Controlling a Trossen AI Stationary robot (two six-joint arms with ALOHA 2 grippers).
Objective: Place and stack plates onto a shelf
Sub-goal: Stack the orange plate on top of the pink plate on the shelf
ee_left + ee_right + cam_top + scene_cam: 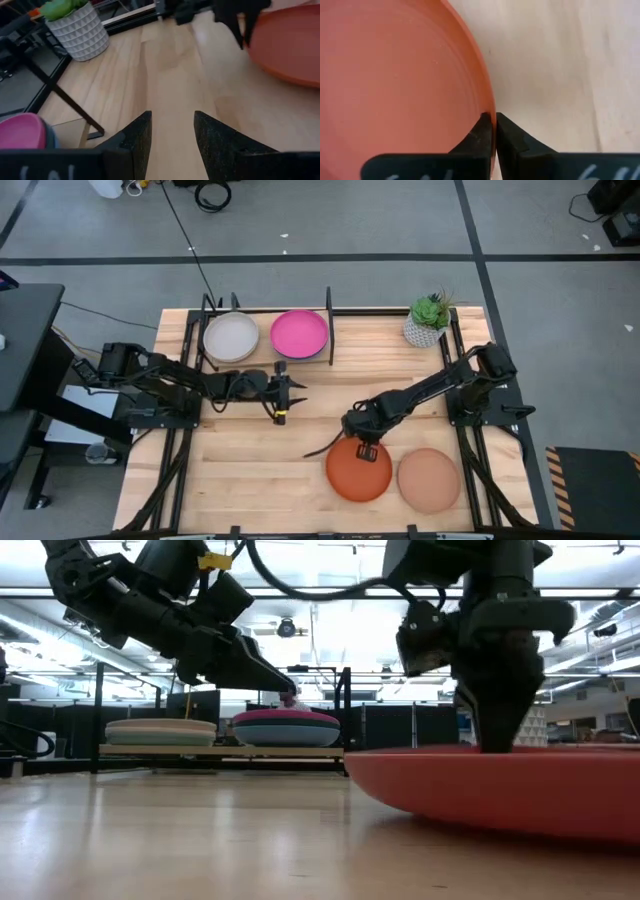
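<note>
An orange plate [358, 472] lies on the table's near right part, with a tan plate [428, 479] beside it on the right. My right gripper [365, 448] stands over the orange plate's far rim, shut on it. The shelf [266, 362] at the far left carries a cream-topped stack [231, 337] and a pink-topped stack [299, 334]. In the low view the pink plate [285, 717] rests on darker plates. My left gripper [281, 395] hovers open just in front of the shelf, near the pink stack, touching nothing. My right gripper [491, 117] pinches the orange plate's far rim [488, 97], with one finger [479, 131] inside the plate and the other outside. The fingers come from above, pointing down [497, 735]. The plate [500, 790] lies about level; I cannot tell whether it is clear of the table.
A small potted plant [430, 321] stands at the table's far right corner, right of the shelf. The shelf's black upright posts [329, 325] rise beside the pink stack. Bare wood [250, 470] lies between the shelf and the table's near edge.
</note>
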